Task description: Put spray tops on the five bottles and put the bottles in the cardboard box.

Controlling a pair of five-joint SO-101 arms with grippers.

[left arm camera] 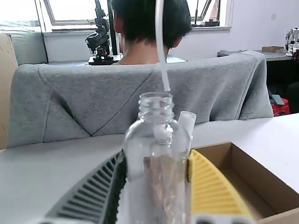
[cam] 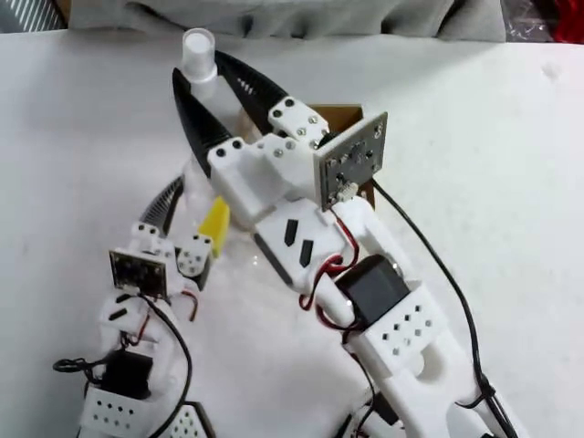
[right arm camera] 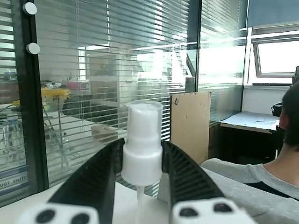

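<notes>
My right gripper pinches one spray top between its black fingers. Its tube hangs down to the open neck of the one bottle — gripped upright in my left gripper. One box sits just beside the bottle.

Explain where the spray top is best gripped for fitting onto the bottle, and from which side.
Grip the spray top by its round collar, from the side: its dip tube hangs below and must stay free to enter the clear bottle.
</notes>
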